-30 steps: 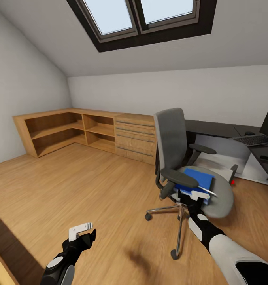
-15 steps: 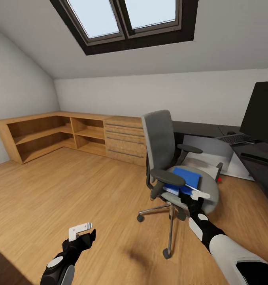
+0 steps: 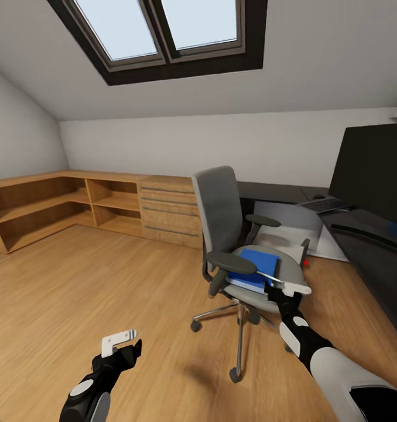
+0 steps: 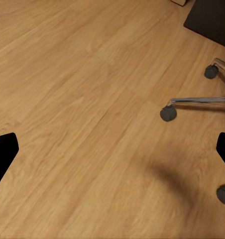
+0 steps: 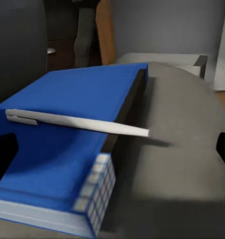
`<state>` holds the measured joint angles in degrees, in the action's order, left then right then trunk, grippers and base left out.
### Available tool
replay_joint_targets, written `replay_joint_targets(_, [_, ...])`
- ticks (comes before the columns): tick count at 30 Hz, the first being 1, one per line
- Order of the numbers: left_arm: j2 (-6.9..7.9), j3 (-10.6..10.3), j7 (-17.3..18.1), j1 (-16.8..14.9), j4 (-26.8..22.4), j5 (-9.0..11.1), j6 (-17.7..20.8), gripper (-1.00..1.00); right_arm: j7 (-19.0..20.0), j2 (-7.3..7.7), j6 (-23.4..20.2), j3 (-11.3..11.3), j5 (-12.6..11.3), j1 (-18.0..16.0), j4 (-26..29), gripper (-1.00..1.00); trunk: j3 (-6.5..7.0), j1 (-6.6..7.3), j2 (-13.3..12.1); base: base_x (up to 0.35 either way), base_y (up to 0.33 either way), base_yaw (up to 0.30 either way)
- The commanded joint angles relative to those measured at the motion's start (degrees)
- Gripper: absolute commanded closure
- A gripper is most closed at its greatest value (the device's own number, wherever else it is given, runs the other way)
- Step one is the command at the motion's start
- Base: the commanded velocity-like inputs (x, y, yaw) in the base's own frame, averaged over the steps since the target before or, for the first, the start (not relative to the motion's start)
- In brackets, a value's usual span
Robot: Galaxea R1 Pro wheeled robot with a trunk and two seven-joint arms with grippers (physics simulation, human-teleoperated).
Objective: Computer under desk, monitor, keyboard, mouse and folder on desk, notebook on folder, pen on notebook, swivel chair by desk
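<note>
Two sets of fingers spread apart, nothing held.
The right gripper (image 3: 287,287) hovered at the swivel chair (image 3: 236,234) seat, where the pen (image 5: 75,121) lay on the blue folder (image 5: 67,144); the left gripper (image 3: 121,341) hung over the floor (image 4: 82,99).

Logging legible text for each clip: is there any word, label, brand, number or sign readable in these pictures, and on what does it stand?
None can be read.
Blue folder on the grey swivel chair: plain cover, no lettering.
White pen lying on it: no print visible.
Black monitor: screen dark, no logo legible.
Dark keyboard on the desk: keys too small to read.
</note>
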<state>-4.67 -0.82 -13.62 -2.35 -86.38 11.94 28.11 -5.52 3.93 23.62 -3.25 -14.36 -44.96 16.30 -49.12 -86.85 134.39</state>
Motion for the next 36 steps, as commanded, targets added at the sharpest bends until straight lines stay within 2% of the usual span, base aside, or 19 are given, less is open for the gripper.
replay_joint_targets(1, [0.01,-0.06,-0.53,-0.02,-0.1,0.62,0.2,-1.0,-0.2,0.02,0.18,-0.35,-0.41,-0.04,-0.04,-1.0,0.01,0.01,0.03,0.0,0.0,-0.185])
replay_joint_targets(13, [0.01,-0.06,-0.6,-0.02,-0.1,0.57,-0.03,-1.0,-0.2,-0.03,0.2,-0.42,-0.41,-0.04,-0.17,-1.0,0.77,0.01,0.03,0.0,0.0,-0.164])
replay_joint_targets(16, [0.01,-0.06,-0.59,-0.02,-0.1,0.55,-1.46,-1.0,-0.2,-0.07,0.2,-0.43,-0.41,-0.04,-0.21,-1.0,0.81,0.01,0.03,0.0,0.0,-0.028])
replay_joint_targets(17, [0.01,-0.06,-0.47,-0.02,-0.1,0.55,-3.84,-1.0,-0.2,-0.12,0.16,-0.44,-0.41,-0.04,-0.23,-1.0,0.81,0.01,0.03,0.0,0.0,-0.008])
replay_joint_targets(19, [0.01,-0.06,-0.38,-0.02,-0.1,0.54,-5.75,-1.0,-0.14,-0.14,0.17,-0.44,-0.42,0.0,-0.22,-1.0,0.81,0.01,0.03,0.0,0.0,-0.003])
replay_joint_targets(26, [0.01,-0.06,-0.35,-0.02,-0.1,0.54,-6.47,-1.0,-0.19,-0.24,0.16,-0.38,-0.44,0.02,0.14,-1.0,0.81,0.01,0.03,0.0,0.0,0.0])
replay_joint_targets(36, [0.01,-0.06,-0.35,-0.02,-0.1,0.54,-6.48,-1.0,-0.2,-0.2,0.28,-0.35,-0.42,0.05,0.06,-1.0,1.29,0.01,0.03,0.0,0.253,-0.24])
